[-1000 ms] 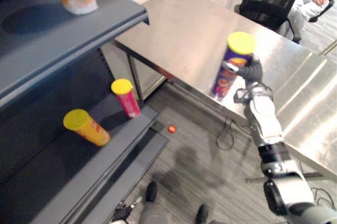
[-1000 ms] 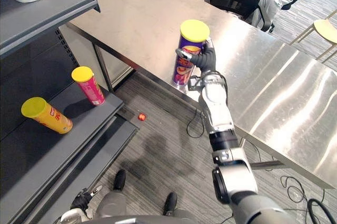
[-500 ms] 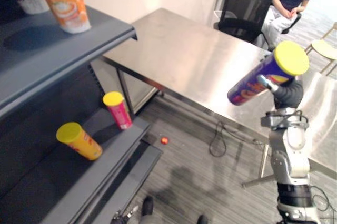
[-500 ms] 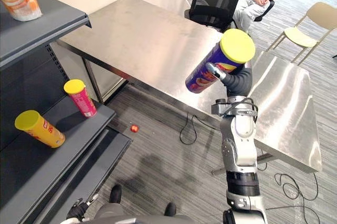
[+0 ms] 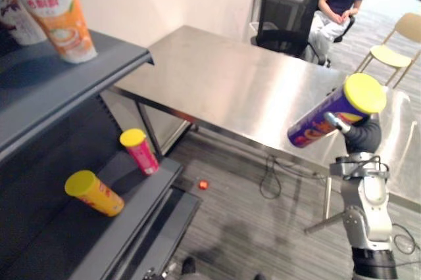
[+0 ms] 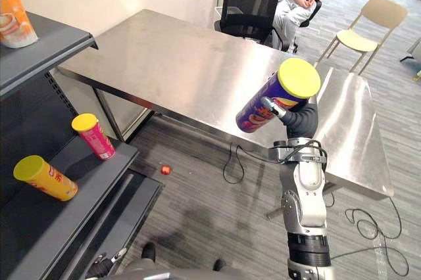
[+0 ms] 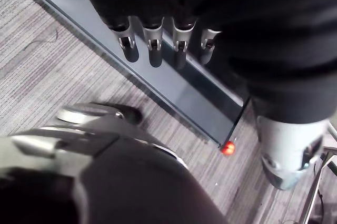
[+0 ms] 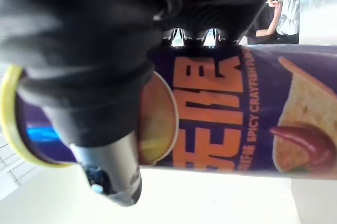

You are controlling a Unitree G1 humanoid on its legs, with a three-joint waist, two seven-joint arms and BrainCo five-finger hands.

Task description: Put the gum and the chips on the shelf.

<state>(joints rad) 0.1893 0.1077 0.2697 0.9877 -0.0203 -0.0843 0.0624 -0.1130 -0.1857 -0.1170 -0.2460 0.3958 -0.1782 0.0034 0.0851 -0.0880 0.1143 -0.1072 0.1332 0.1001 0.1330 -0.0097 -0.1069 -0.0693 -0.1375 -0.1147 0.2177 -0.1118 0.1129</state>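
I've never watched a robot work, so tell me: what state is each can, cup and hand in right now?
Chips can: lid on, tilted, held in the air by the right hand.
Right hand: curled around the chips can.
Left hand: fingers straight, holding nothing.
Yellow can: standing on the lower shelf.
Pink can: standing, lid on, same shelf.
Orange cup: upright on the top shelf.

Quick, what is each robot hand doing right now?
Left robot hand: open, holding nothing.
Right robot hand: closed around the purple chips can.
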